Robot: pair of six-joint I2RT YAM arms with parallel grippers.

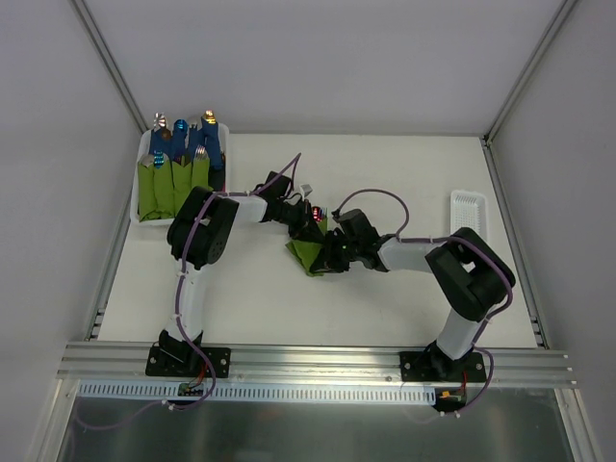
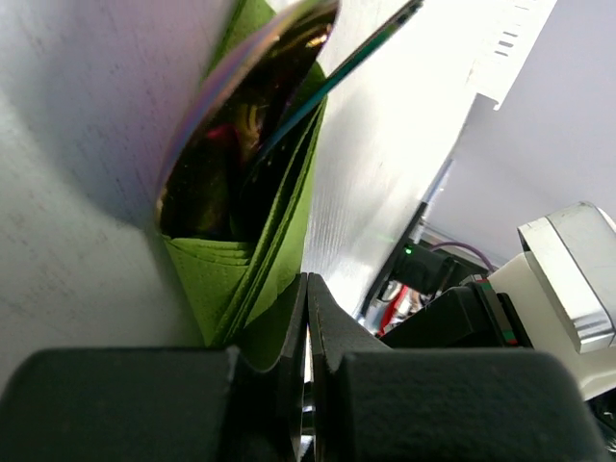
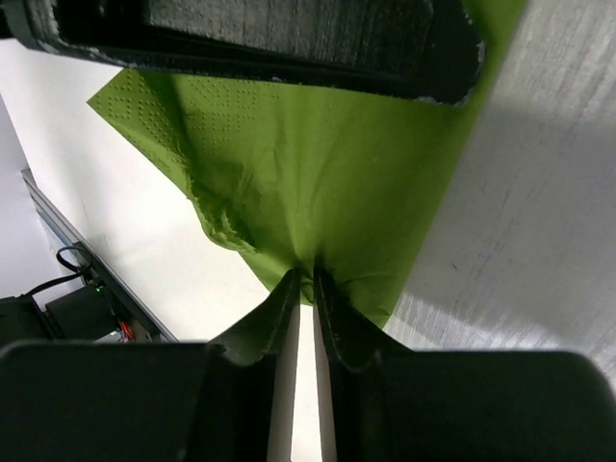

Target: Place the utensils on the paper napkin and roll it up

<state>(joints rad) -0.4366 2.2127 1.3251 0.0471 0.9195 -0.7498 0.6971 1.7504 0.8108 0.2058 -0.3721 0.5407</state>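
The olive-green paper napkin (image 1: 306,253) lies partly folded at the table's middle. The utensils' shiny reddish ends (image 1: 316,214) stick out of its far end. In the left wrist view the napkin (image 2: 245,260) wraps a dark shiny spoon bowl (image 2: 241,125) and a slim handle (image 2: 371,43). My left gripper (image 2: 308,289) is shut, its left finger resting against the napkin's folded edge, with nothing seen between the jaws. My right gripper (image 3: 303,279) is shut on the near edge of the napkin (image 3: 327,183). In the top view both grippers (image 1: 300,223) (image 1: 327,256) meet at the napkin.
A white tray (image 1: 140,168) at the back left holds several green napkin rolls and several blue ones (image 1: 178,173). A small white ribbed tray (image 1: 469,214) lies at the right. The left gripper's black body (image 3: 289,38) crosses the top of the right wrist view.
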